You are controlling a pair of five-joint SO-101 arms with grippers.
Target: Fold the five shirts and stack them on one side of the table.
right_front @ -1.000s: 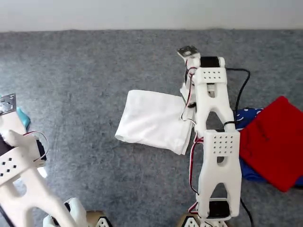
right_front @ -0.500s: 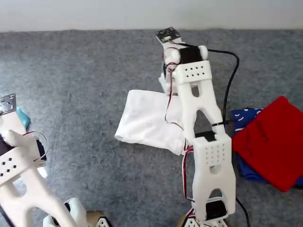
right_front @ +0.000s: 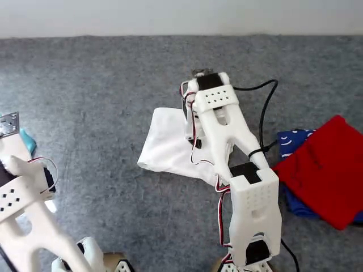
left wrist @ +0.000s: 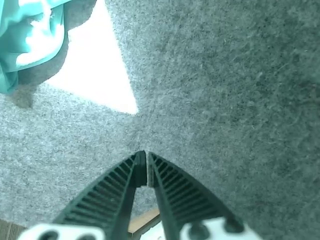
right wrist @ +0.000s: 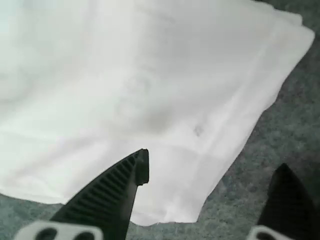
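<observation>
White folded cloth shirt [right_front: 167, 144]: lies flat in the middle of the grey felt-covered table [right_front: 96, 79].
Right gripper [right wrist: 212, 165]: fingers spread apart, hanging over the white shirt near its edge.
Left gripper [left wrist: 146, 160]: tips pressed together over bare felt, near a crumpled teal garment [left wrist: 30, 35].
Red folded shirt [right_front: 329, 170]: at the table's right edge, lying on a blue patterned shirt [right_front: 292, 141].

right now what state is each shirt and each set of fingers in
white shirt, folded, lying flat
red shirt, folded, top of the pile
blue shirt, under the red shirt, mostly covered
teal shirt, bunched up, not folded
left fingers, shut, empty
right fingers, open, empty, over the white shirt
</observation>
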